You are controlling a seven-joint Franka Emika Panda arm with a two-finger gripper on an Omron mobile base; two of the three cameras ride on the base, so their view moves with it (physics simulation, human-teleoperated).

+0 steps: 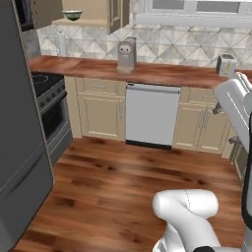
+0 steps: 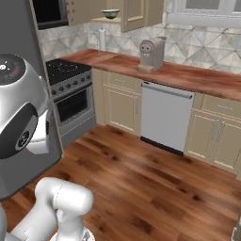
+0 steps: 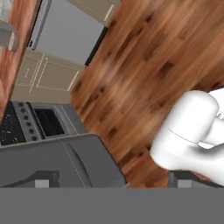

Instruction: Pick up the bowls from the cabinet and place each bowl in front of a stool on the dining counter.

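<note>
Here the pincer [image 3: 111, 183] hung over the wooden floor [image 3: 144, 65], its two dark finger tips [image 3: 41, 180] standing wide apart at the bottom of the hand view with nothing between them. Just beyond the left tip in that view lay the grey side of the fridge [image 3: 65, 162], and past that the black stove [image 3: 26, 122] with its oven door. Farther out from the pincer ran the row of cream base cabinets [image 1: 101, 110] and the pale dishwasher [image 1: 151, 114] under a reddish-brown worktop [image 1: 162, 74]. On that worktop, well away from the pincer, stood a grey coffee machine [image 1: 126, 55], a toaster [image 1: 226, 64] off to one end and a white paper roll [image 1: 61, 44] near the stove end. Farthest of all and high above the pincer, the tan wall cabinet [image 1: 98, 12] stood open, and one bowl [image 1: 72, 15], dark outside and pale within, sat upright on its beige shelf [image 1: 81, 22]; the right base view showed the same bowl on the shelf beside the open door [image 2: 134, 14]
</note>
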